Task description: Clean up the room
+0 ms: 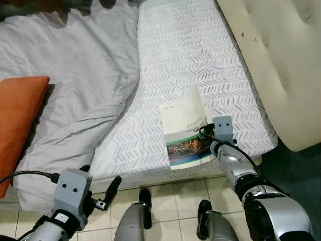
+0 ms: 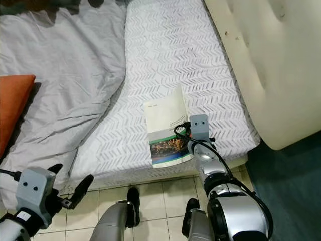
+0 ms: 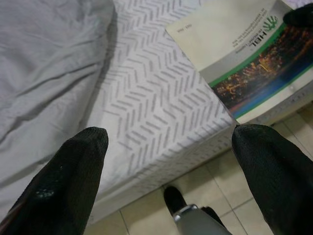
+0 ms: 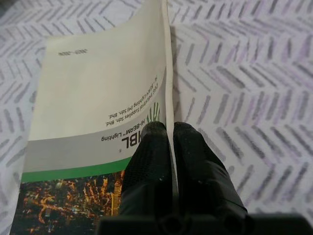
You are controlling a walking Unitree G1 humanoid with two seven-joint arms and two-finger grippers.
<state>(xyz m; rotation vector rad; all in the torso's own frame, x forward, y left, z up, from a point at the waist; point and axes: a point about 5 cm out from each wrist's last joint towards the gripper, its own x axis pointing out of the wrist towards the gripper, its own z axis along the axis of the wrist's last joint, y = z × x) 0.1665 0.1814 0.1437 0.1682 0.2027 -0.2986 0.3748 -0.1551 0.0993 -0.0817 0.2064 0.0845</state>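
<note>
The right gripper (image 4: 168,134) is pinching the catalogue (image 1: 184,130) by its right edge, its long axis running up the mattress (image 1: 200,60), while the left gripper (image 3: 166,147) is hanging spread apart well above the bed's edge.

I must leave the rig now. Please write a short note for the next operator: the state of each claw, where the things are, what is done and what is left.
Right claw: shut on the edge of the booklet, which lies near the foot edge of the mattress.
Left claw: open, holding nothing, above the tiled floor at the bed's edge.
Also on the bed: grey duvet, rumpled; orange pillow.
Done: booklet gripped.
Left: lift it, put it away, probably tidy the bedding.
</note>
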